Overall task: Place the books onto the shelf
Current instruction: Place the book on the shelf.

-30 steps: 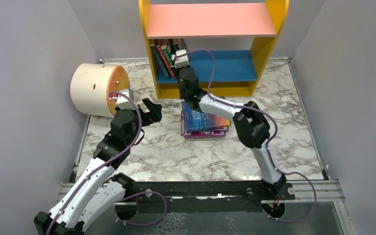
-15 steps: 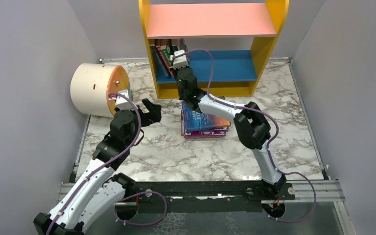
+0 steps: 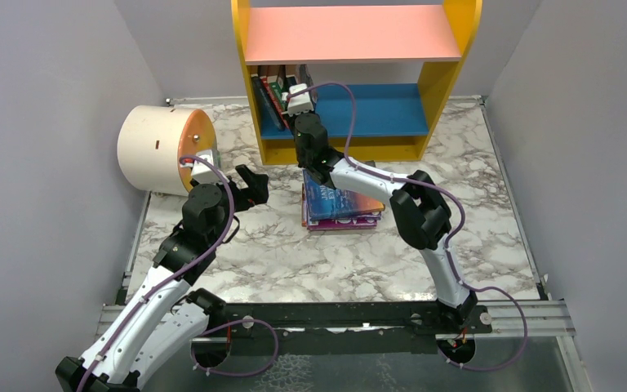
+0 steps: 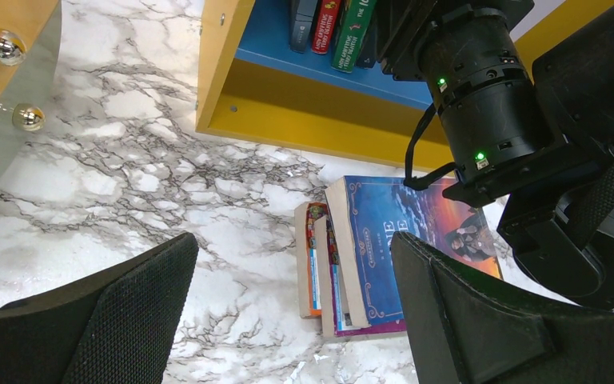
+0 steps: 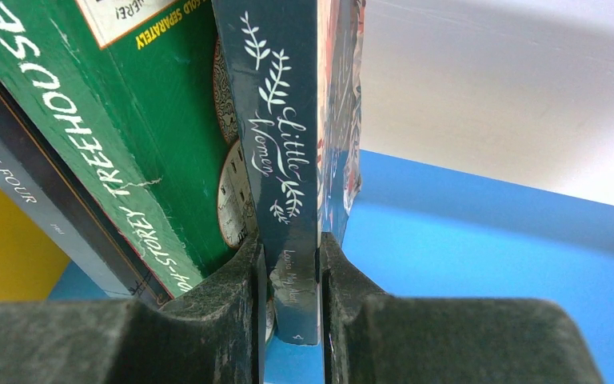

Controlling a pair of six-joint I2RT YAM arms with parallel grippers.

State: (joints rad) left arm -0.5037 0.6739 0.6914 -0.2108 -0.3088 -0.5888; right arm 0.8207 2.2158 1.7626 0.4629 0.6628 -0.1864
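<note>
On blue lower board [image 5: 488, 240], right gripper [image 5: 292, 264] clamped Little Women paperback [image 5: 288, 160] (beside green Treehouse book [image 5: 88, 120]); left gripper [image 4: 292, 256] gaped wide, empty.

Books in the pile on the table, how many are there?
3 that I can see: a blue one on top, a purple one under it, an orange-edged one peeking out at the side. More may hide underneath.

Right arm [image 3: 359, 175] outstretched (its jaws clamped), left jaws wide.
</note>
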